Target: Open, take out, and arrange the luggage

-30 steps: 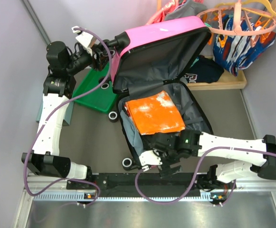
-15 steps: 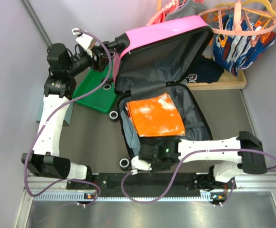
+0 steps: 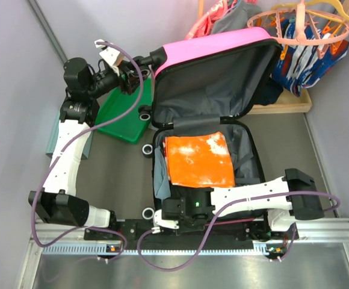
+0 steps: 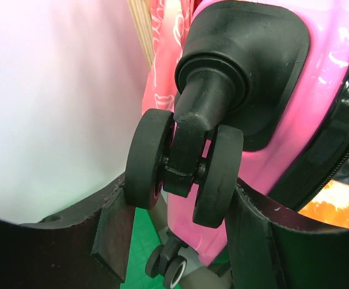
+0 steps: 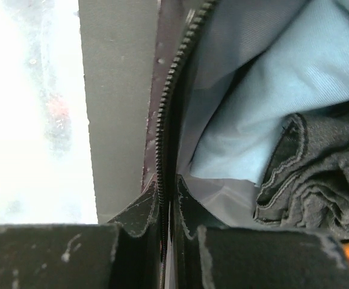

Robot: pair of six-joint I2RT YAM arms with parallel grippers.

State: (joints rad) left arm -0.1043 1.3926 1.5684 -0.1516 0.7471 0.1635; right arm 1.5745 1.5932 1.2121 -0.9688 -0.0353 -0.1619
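The hot-pink luggage [image 3: 213, 41] lies open, its lid propped up at the back. My left gripper [image 3: 139, 62] is at the lid's upper left corner. In the left wrist view its fingers [image 4: 117, 232] close on the twin black wheel [image 4: 186, 162], gripper midpoint [image 4: 183, 211]. My right gripper [image 3: 162, 218] is at the lower shell's near left corner. It [image 5: 167, 198] is shut on the zipper rim [image 5: 165, 114]. Inside lie an orange packet [image 3: 198, 159], pale blue cloth [image 5: 265, 102] and a dark garment [image 5: 319, 174].
A green tray [image 3: 117, 117] sits left of the luggage, under the lid's corner, with a pale-teal box [image 3: 85, 147] beside my left arm. A wooden tray [image 3: 283, 107] with clothes and a peach hanger rack [image 3: 307, 27] stand at the back right.
My right gripper slid left along the lower shell's near edge and shut on the rim. The luggage turned squarer to me, and the lid moved right while my left gripper stayed nearly still.
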